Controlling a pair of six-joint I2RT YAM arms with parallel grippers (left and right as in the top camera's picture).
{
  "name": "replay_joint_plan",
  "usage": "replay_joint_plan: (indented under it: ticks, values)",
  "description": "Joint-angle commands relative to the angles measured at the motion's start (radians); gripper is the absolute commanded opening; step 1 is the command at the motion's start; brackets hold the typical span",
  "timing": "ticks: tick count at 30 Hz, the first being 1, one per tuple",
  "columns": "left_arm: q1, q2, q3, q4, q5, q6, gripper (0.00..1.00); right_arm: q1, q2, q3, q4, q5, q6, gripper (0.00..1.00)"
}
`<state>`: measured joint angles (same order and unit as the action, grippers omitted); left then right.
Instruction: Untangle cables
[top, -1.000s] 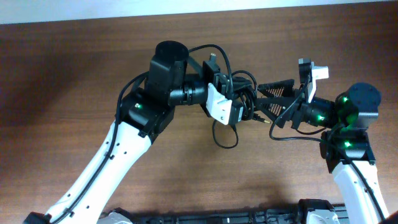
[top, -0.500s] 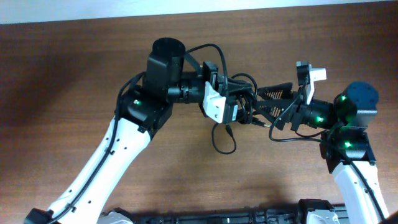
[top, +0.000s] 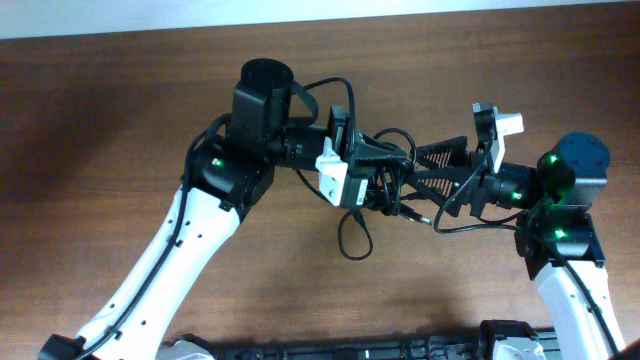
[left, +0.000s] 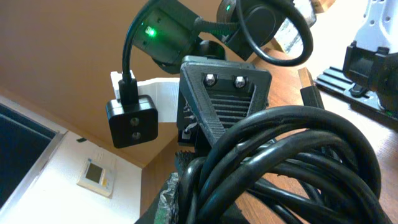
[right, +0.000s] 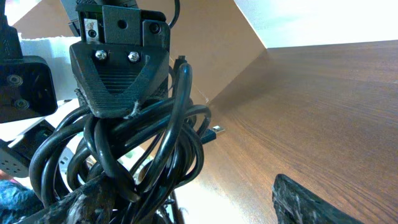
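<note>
Black cables (left: 280, 162) fill the wrist view, hiding the left jaws.

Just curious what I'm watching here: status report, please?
Left gripper shut on the cables, bundle held above the table. Right gripper open, close beside it. Cables knotted. Nothing else in the way.

My cables (left: 292, 162) are all glossy black, and one ends in a small silvery plug tip (right: 214, 130). The surface (top: 100, 150) is reddish-brown with a fine wood grain. My left hand (top: 385, 165) is black with a white bracket (top: 335, 178). My right hand (top: 425, 170) is black too, its fingers (left: 227, 109) ribbed in fine parallel lines below silver screws (left: 210, 79). My left arm (top: 170, 260) and right arm (top: 575, 300) have white shells and black joints with green lights (top: 555, 162).
</note>
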<state>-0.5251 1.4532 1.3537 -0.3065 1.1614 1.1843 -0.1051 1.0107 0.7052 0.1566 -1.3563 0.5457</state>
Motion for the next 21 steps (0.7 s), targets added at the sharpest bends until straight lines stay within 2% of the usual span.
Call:
replay_joint_plan:
  ticks: [1,7,11,17,21]
  values:
    - [-0.093,-0.023,0.008,-0.001,0.275,-0.037,0.00,-0.006,0.030,0.009,-0.014,0.197,0.007,0.77]
    - [-0.114,-0.023,0.008,-0.002,0.275,-0.037,0.00,-0.006,0.030,0.009,-0.090,0.266,-0.018,0.77]
    - [-0.114,-0.023,0.008,-0.001,0.270,-0.036,0.00,-0.006,0.030,0.010,-0.089,0.265,-0.018,0.77]
    - [-0.114,-0.023,0.008,-0.017,0.184,-0.036,0.00,-0.006,0.030,0.010,-0.037,0.216,-0.017,0.77]
    - [-0.121,-0.023,0.008,-0.062,0.184,-0.036,0.00,-0.007,0.030,0.010,-0.038,0.343,-0.005,0.77]
